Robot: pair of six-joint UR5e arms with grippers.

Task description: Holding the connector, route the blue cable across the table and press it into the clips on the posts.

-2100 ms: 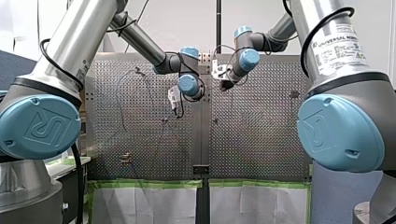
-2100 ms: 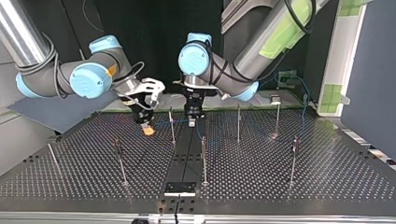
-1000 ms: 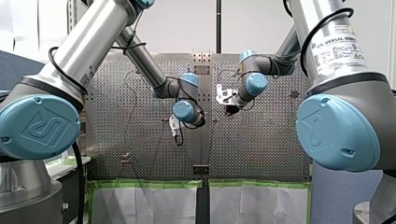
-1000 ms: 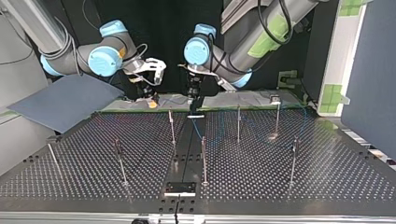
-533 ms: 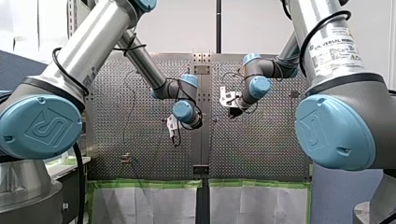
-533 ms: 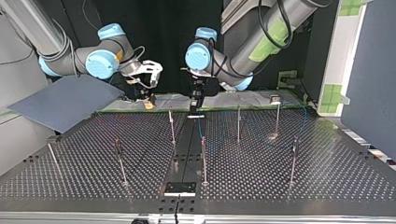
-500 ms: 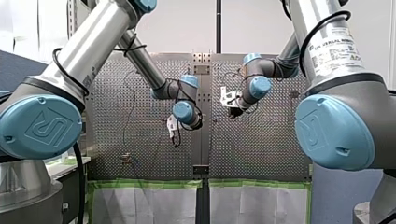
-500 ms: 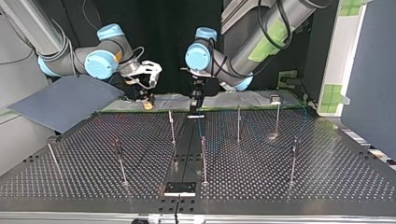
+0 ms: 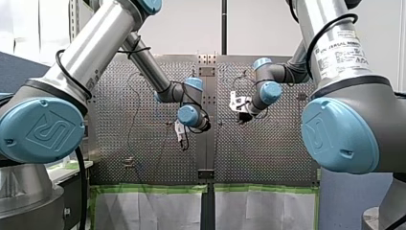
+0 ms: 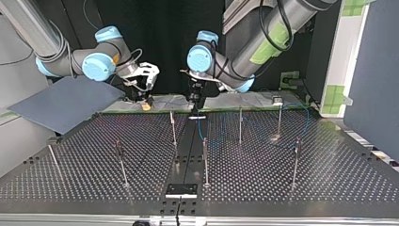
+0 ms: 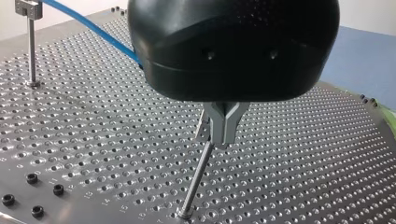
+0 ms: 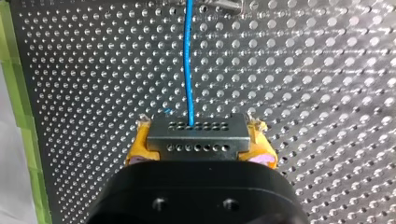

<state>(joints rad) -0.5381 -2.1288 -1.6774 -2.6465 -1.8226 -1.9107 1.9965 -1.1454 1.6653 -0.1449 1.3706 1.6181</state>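
White wall [image 9: 191, 28], black backdrop [image 10: 160, 28], blue-grey side panel [image 10: 371, 70].

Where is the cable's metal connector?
In the right wrist view the connector sits clamped between the yellow pads of my right claw, above the perforated table near its green-taped edge, the blue cable running ahead from it.
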